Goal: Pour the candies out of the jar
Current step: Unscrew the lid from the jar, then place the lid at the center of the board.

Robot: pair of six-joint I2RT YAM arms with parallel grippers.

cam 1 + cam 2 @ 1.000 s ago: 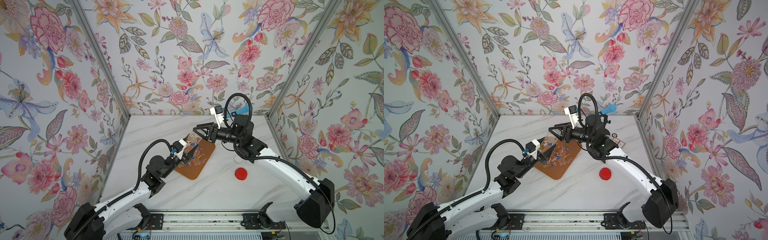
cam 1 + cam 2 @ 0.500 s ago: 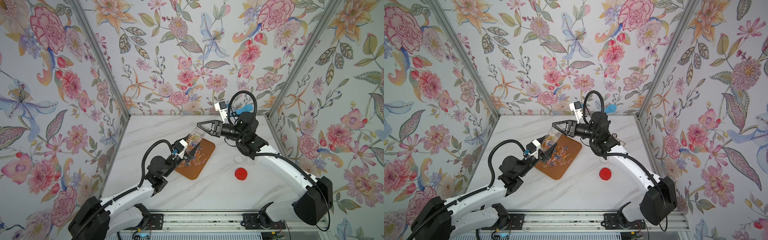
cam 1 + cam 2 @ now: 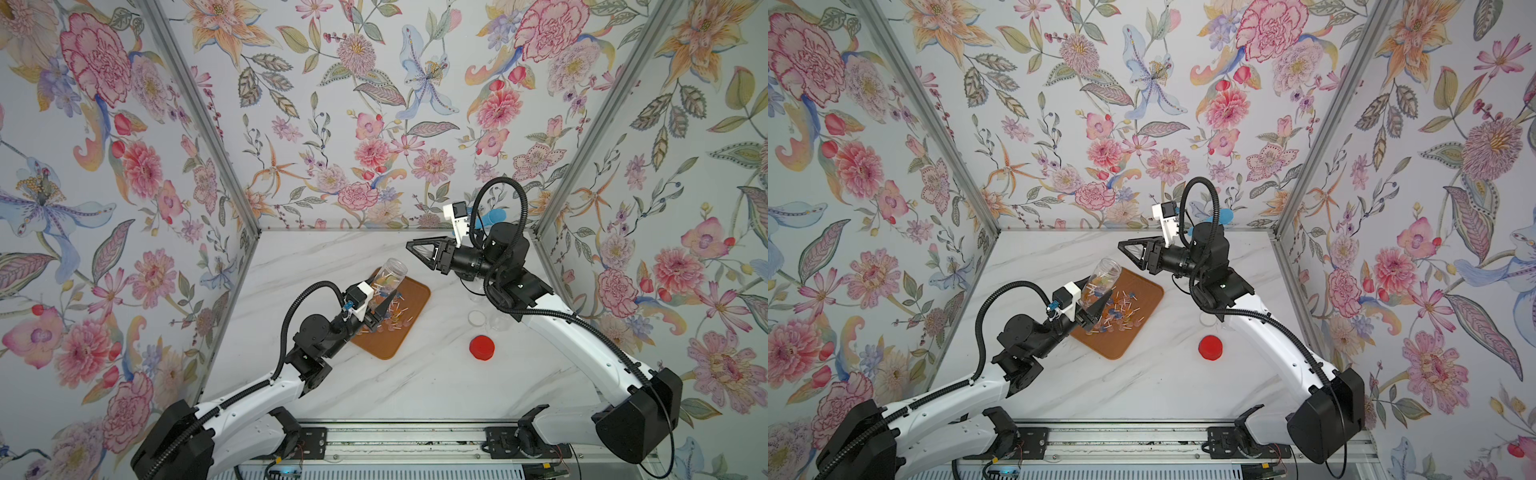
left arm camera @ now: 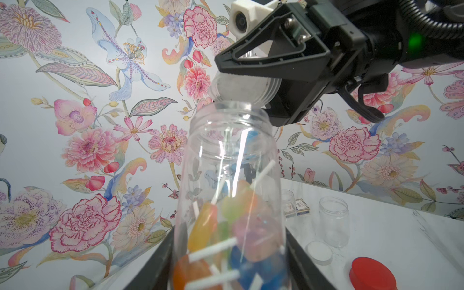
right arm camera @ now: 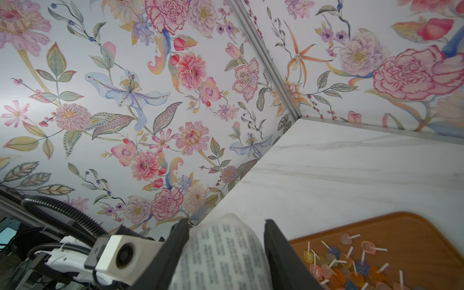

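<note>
Clamping the jar (image 3: 390, 276) near its base, the left gripper (image 3: 384, 301) tilts it over the tray's (image 3: 392, 347) far edge, mouth angled up toward the closed right gripper (image 3: 411, 246), which pinches a clear, whitish screw lid; candies (image 3: 397, 318) lie in both; a red lid (image 3: 481, 347) sits toward the table's (image 3: 415, 386) right edge

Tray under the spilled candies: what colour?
Plain orange-brown. The tray shows best in a top view.
</note>
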